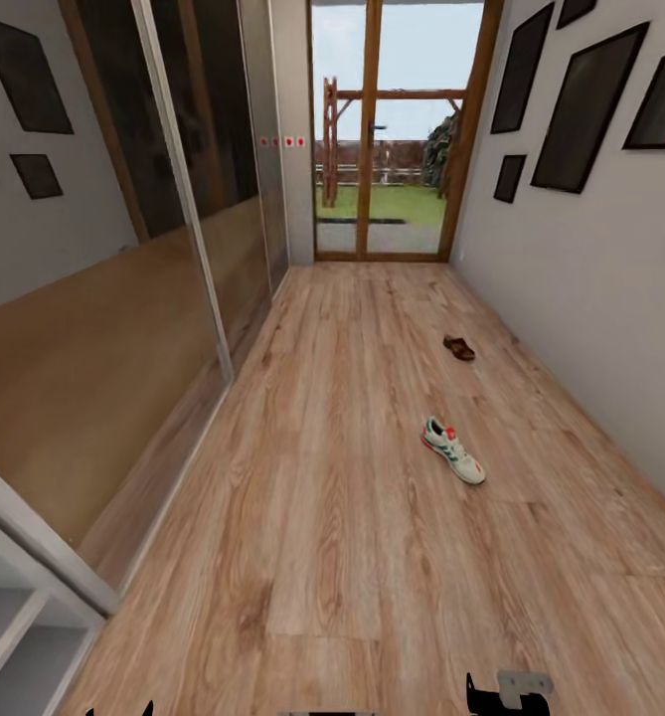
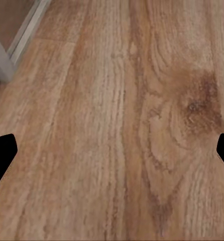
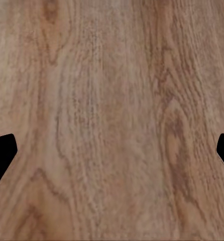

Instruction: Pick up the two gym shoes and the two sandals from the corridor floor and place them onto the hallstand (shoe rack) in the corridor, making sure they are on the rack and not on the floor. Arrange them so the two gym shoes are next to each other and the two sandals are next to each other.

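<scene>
Ahead, wood-plank corridor floor (image 1: 322,517) bears one gym shoe (image 1: 452,450), one sandal (image 1: 458,347); both end effectors spread wide

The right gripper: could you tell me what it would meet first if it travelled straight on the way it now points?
Most likely the bare corridor floor. The right gripper points down at wood-grain planks, its fingertips wide apart with nothing between them. How far off the floor lies cannot be judged.

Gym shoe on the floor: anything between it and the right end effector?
Nothing visible. Bare corridor floor runs from the right end effector, open and empty over planks, to the gym shoe. The sandal lies beyond the shoe, not in the path.
</scene>
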